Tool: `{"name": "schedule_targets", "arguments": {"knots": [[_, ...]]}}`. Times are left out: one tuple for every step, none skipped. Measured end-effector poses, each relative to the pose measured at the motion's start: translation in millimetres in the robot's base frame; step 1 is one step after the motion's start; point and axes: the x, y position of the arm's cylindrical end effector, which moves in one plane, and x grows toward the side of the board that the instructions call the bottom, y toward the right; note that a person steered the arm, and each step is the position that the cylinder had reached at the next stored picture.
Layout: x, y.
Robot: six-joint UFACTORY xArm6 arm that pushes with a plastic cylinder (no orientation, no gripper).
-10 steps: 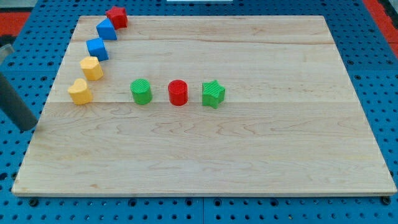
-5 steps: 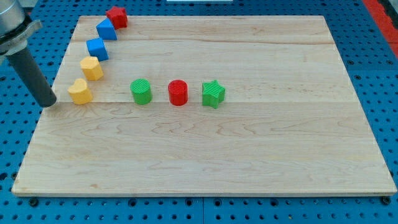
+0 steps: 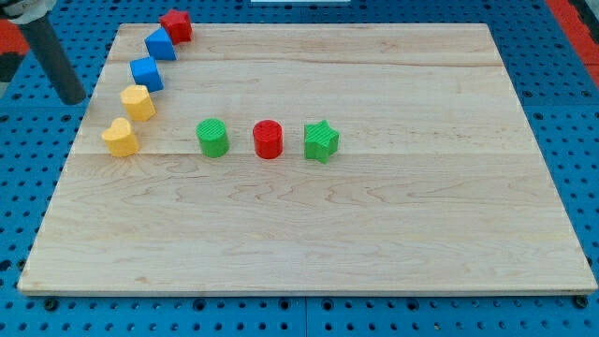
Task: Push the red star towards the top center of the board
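Note:
The red star (image 3: 176, 24) sits at the board's top left corner. My tip (image 3: 73, 98) is off the board's left edge, well below and to the left of the red star, level with the yellow block (image 3: 138, 102). The dark rod rises from the tip toward the view's top left. The tip touches no block.
Two blue blocks (image 3: 160, 43) (image 3: 146, 73) and two yellow blocks, the lower one (image 3: 120, 138), curve down the board's left side below the star. A green cylinder (image 3: 212, 137), a red cylinder (image 3: 268, 139) and a green star (image 3: 320, 140) form a row mid-board. The wooden board (image 3: 374, 225) lies on blue pegboard.
My tip has moved toward the view's top along the board's left edge, from beside the lower yellow block to beside the upper one. No block has moved.

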Motion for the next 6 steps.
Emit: {"name": "schedule_targets", "arguments": {"knots": [[-53.8, 7.6], [-102.7, 27.5], [-147.2, 87.9], [-150.5, 88.1], [-150.5, 88.1], [-149.2, 146.8]]}}
